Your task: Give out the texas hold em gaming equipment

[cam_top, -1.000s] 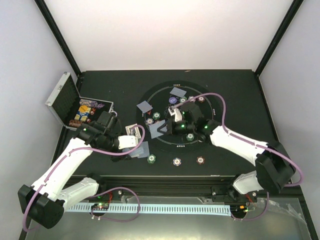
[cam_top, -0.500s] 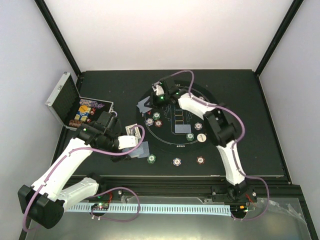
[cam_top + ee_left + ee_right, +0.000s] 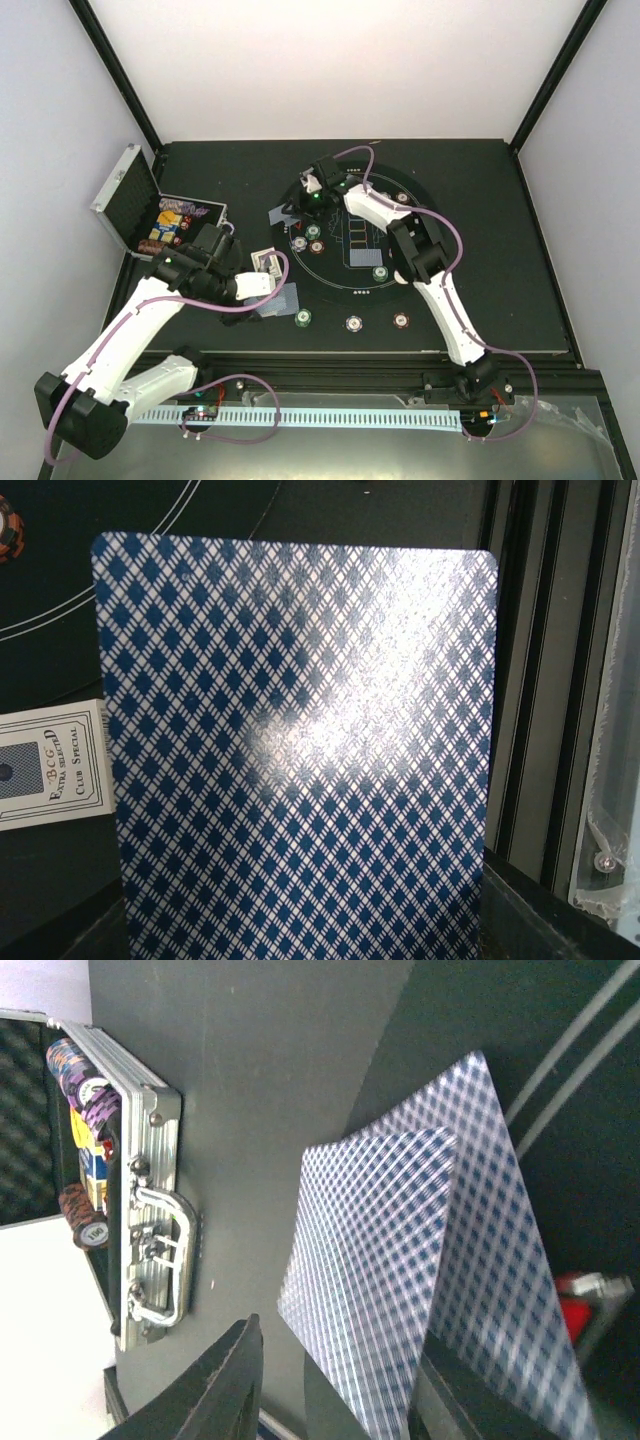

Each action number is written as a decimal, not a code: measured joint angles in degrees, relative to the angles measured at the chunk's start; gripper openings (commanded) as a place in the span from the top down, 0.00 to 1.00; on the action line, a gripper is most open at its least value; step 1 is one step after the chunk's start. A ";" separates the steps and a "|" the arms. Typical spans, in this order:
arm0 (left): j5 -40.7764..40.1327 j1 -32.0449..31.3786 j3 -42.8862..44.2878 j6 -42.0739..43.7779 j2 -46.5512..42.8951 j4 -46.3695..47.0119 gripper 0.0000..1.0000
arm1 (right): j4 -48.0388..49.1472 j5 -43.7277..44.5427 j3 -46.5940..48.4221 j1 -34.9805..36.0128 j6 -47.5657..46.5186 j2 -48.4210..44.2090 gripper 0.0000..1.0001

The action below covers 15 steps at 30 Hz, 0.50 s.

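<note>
left pincer (image 3: 270, 290) clenched on a blue-backed playing card (image 3: 300, 750), right pincer (image 3: 335, 1395) hung parted above two overlapping cards (image 3: 380, 1280) on the desk (image 3: 270, 1060)

You'll find the silver case (image 3: 128, 198) at the left edge of the dark surface (image 3: 520, 250). Its lid is open and leans away to the left (the right wrist view shows its metal handle (image 3: 160, 1260) on the front wall). Right of the case, well apart from it, lies the round black mat (image 3: 335, 272) with white lines. Behind the case a black frame post (image 3: 115, 70) rises against the white wall (image 3: 340, 70). Nearer you than the case, past the surface's front edge, runs a white slotted strip (image 3: 350, 418).
</note>
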 measured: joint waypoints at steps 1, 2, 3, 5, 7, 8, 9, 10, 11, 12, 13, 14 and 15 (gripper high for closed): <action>0.00 0.00 0.00 0.02 -0.09 0.00 0.99 | 0.00 0.02 -1.68 -0.07 -0.07 -1.31 0.60; 0.02 0.00 0.00 0.02 -0.13 0.02 0.98 | 0.02 0.02 -3.52 -0.20 -0.15 -2.80 0.59; 0.02 0.00 0.00 0.00 -0.20 0.02 0.98 | -0.02 0.02 -5.01 -0.33 -0.20 -4.07 0.59; 0.02 0.00 0.00 0.00 -0.20 0.02 0.99 | 0.07 0.02 -8.41 -0.79 -0.63 -7.37 0.58; 0.04 0.00 0.00 0.00 -0.20 0.02 0.98 | 0.28 0.09 -11.54 -1.31 -1.11 -10.78 0.58; 0.04 0.00 0.00 0.00 -0.20 0.02 0.98 | 0.57 0.13 -13.38 -1.60 -1.38 -12.70 0.58; 0.04 0.00 0.00 0.00 -0.20 0.02 0.99 | 0.83 0.15 -15.23 -1.81 -1.60 -14.78 0.57; 0.04 0.00 0.00 0.00 -0.20 0.02 0.98 | 1.14 0.17 -16.98 -1.90 -1.79 -16.74 0.56; 0.04 0.00 0.00 0.00 -0.20 0.02 0.98 | 1.95 0.11 -19.69 -2.12 -2.10 -19.37 0.56; 0.04 0.00 0.00 0.00 -0.20 0.02 0.98 | 2.69 0.09 -22.16 -2.21 -2.16 -21.79 0.55; 0.04 0.00 0.00 -0.02 -0.20 0.02 0.98 | 4.57 -0.13 -25.79 -2.25 -2.25 -24.94 0.54; 0.04 0.00 0.00 0.00 -0.20 0.02 0.98 | 6.49 -0.35 -29.22 -2.23 -2.08 -27.63 0.52; 0.04 0.00 0.00 0.00 -0.20 0.02 0.98 | 8.81 -1.01 -34.01 -2.21 -1.75 -31.23 0.51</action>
